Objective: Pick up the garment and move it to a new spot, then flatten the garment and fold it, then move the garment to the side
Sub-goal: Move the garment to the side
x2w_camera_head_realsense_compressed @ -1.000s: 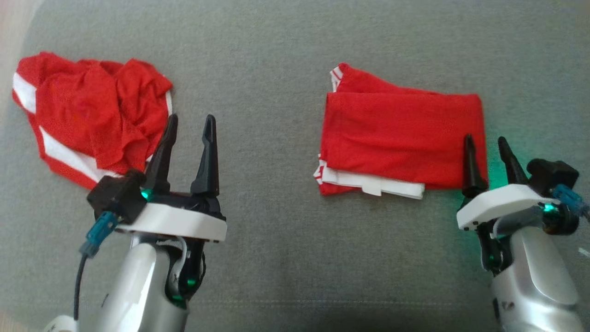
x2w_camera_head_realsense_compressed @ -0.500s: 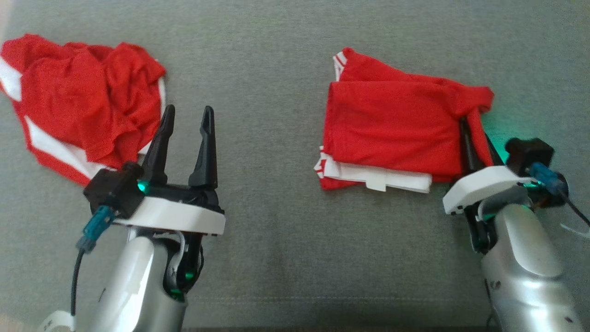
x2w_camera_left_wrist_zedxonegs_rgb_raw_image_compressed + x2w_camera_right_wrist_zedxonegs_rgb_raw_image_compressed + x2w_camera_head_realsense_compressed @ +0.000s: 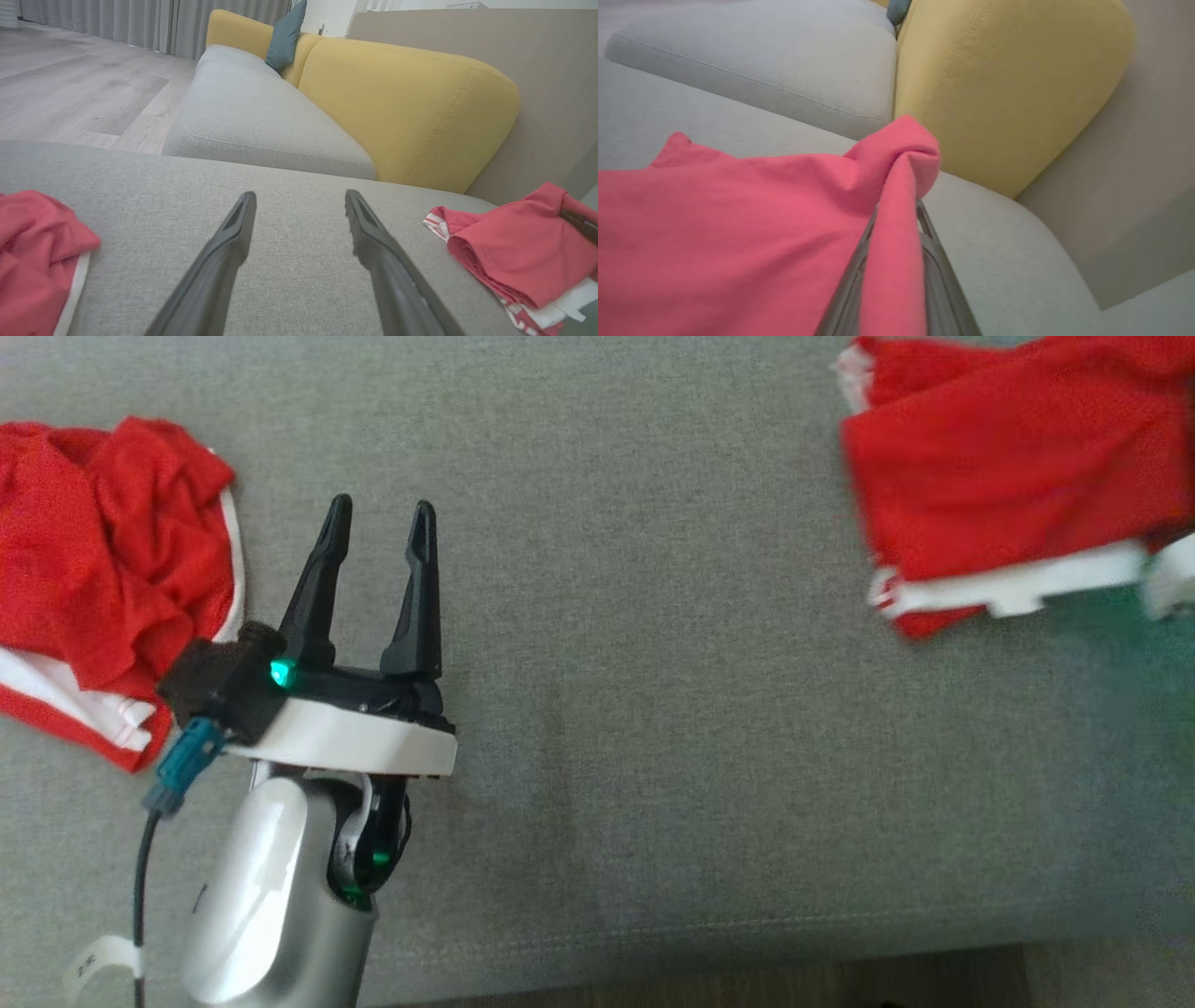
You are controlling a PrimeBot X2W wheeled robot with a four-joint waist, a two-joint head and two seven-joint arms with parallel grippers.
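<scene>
We work over a wide grey sofa seat (image 3: 653,756) that runs beneath both arms. Beyond the fingertips of our left end effector (image 3: 300,195) rises a yellow backrest (image 3: 397,107), with a second grey seat to its left.

The folded red garment (image 3: 999,495) lies well to the right of our left end effector (image 3: 382,506) and ahead of it. White striped layers show along the edge nearest us. In the left wrist view the garment (image 3: 514,252) sits at the right, with its far corner raised above the rest of the stack.

A second, crumpled red garment (image 3: 84,569) with white trim lies just to the left of the left end effector, close beside its wrist housing.

Our left end effector hovers over bare cushion with its two dark fingers spread apart and nothing between them. Our right end effector (image 3: 896,214) is clamped on a bunched corner of the folded garment (image 3: 738,224). The red cloth runs down between its fingers (image 3: 941,275) and drapes over their tips.

A small teal pillow (image 3: 285,37) leans against the backrest, far ahead of the left end effector.
</scene>
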